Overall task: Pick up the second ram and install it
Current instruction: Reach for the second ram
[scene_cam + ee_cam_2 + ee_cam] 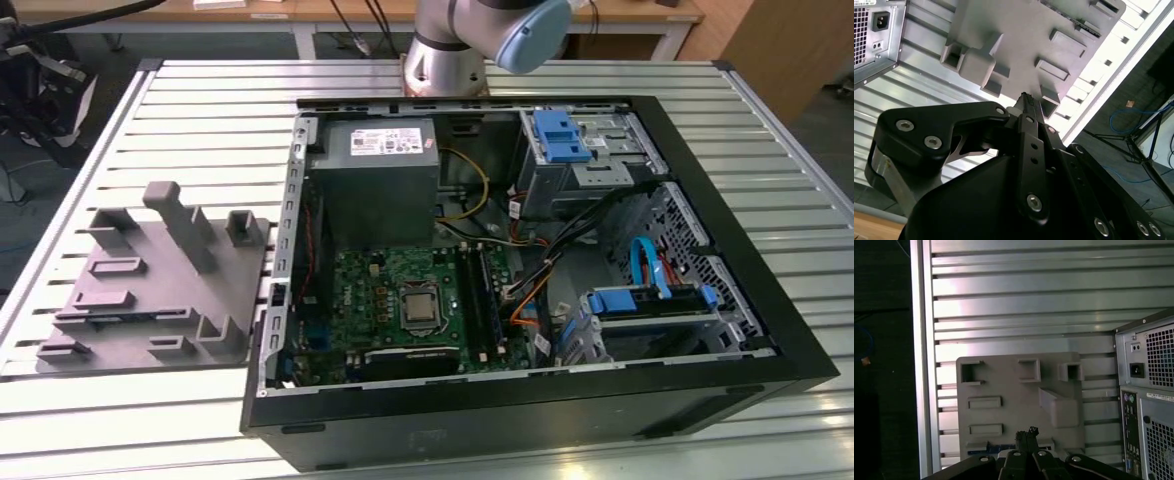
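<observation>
Exterior view: second ram [114, 318] sat in slot of grey tray [160, 285] on slatted surface [134, 120], beside open computer case [747, 250]. First wrist view: I saw claw [1026, 432] clenched, empty, above tray near ram.

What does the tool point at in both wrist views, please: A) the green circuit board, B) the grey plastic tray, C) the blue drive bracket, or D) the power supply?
B: in both wrist views the tip of the tool points down at the grey tray, which lies on the slatted table beside the computer case.
</observation>
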Motion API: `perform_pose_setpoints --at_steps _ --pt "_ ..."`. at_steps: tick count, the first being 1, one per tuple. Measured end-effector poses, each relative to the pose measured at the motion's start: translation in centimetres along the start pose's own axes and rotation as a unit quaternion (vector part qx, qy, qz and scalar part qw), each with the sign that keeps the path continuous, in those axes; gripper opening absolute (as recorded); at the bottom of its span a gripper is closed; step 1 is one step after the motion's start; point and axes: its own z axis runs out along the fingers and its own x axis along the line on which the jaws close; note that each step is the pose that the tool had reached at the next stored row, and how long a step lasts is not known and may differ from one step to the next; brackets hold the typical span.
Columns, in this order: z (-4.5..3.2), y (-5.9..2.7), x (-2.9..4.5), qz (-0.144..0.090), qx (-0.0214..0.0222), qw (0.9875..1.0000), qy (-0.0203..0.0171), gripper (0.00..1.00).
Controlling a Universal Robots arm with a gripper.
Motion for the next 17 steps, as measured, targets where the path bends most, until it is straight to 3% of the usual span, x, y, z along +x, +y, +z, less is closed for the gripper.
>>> perform_pose_setpoints --at_steps 17 --pt "0.82 -0.76 0.23 0.0 0.0 1.0 0.0 0.1"
